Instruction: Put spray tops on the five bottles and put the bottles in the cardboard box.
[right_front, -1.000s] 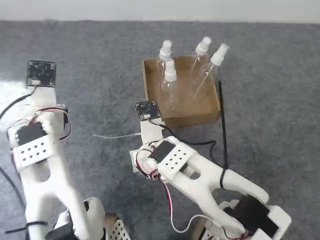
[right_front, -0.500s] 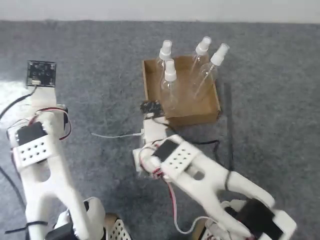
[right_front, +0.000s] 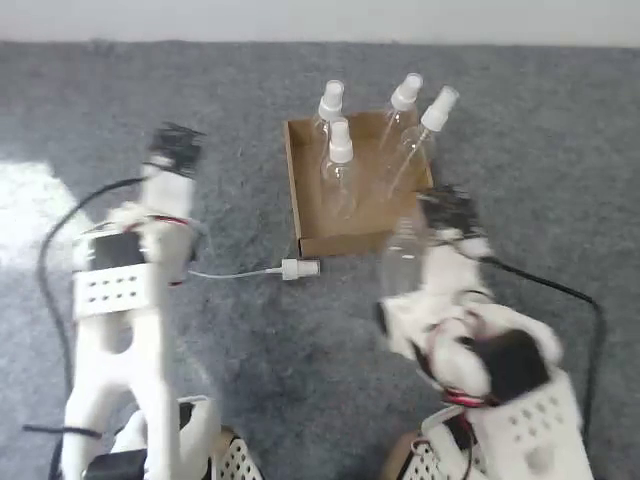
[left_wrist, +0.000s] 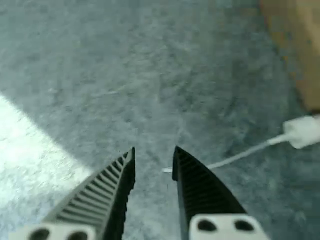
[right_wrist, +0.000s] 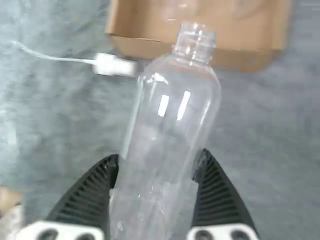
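The right gripper (right_wrist: 157, 160) is closed on an uncapped bottle (right_wrist: 170, 125), one finger (right_wrist: 95, 192) on each side of its clear body. The bottle's open neck points toward the near wall of the cardboard box (right_wrist: 150, 45). In the high view this bottle (right_front: 405, 255) shows just in front of the box's near right corner; it is lifted off the tabletop.

The box (right_front: 295, 190) sits toward the far edge of the grey tabletop, about midway along it. Four capped bottles (right_front: 338, 170) stand upright inside it, close together in its far half.

A loose spray top (right_front: 300, 268) lies on the tabletop just beside the box's near left corner, its thin tube (right_front: 235, 273) running toward the left arm (right_front: 115, 300).

The left gripper (left_wrist: 152, 160) hangs above the tabletop near the end of that tube, its fingers a narrow gap apart with nothing between them.
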